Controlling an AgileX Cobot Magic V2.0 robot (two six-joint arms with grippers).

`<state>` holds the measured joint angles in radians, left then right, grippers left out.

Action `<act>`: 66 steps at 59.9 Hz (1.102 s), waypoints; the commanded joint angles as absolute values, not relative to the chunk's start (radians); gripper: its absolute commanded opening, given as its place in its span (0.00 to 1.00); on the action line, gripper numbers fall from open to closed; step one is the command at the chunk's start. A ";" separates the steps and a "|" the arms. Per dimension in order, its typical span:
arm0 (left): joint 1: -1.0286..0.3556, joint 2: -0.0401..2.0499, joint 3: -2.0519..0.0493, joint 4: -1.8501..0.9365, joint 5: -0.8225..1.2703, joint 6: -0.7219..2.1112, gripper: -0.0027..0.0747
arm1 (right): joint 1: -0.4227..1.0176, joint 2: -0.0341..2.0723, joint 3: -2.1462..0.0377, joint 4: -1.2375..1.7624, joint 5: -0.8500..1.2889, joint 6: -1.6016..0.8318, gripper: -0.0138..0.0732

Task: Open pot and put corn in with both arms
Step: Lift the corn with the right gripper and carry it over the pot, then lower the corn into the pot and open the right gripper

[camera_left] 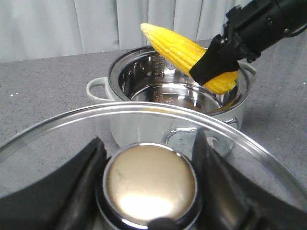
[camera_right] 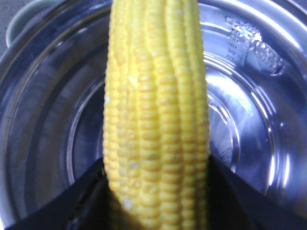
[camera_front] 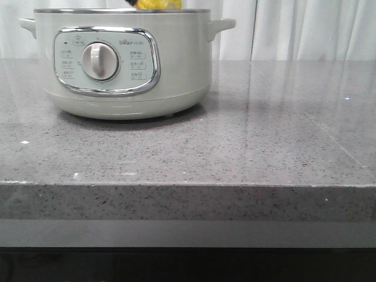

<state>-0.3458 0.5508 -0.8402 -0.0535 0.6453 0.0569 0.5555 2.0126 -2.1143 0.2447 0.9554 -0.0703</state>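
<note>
The pale-green pot point(camera_front: 123, 64) stands at the back left of the table, open, its steel inside empty point(camera_left: 175, 91). My right gripper point(camera_left: 218, 62) is shut on the yellow corn point(camera_left: 184, 55) and holds it tilted just above the pot's mouth. The corn fills the right wrist view point(camera_right: 156, 115) with the steel bowl point(camera_right: 249, 124) beneath it, and its top shows over the rim in the front view point(camera_front: 158, 4). My left gripper point(camera_left: 148, 179) is shut on the knob point(camera_left: 151, 184) of the glass lid point(camera_left: 57, 129), held off the pot to one side.
The grey speckled table point(camera_front: 247, 147) stretches to the pot's right and front, its front edge point(camera_front: 188, 187) near the camera. A white curtain point(camera_front: 294, 29) hangs behind.
</note>
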 commanded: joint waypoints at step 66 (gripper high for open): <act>-0.343 0.550 -0.878 -0.065 0.502 0.048 0.32 | 0.553 1.594 -1.774 0.164 0.731 -0.078 0.85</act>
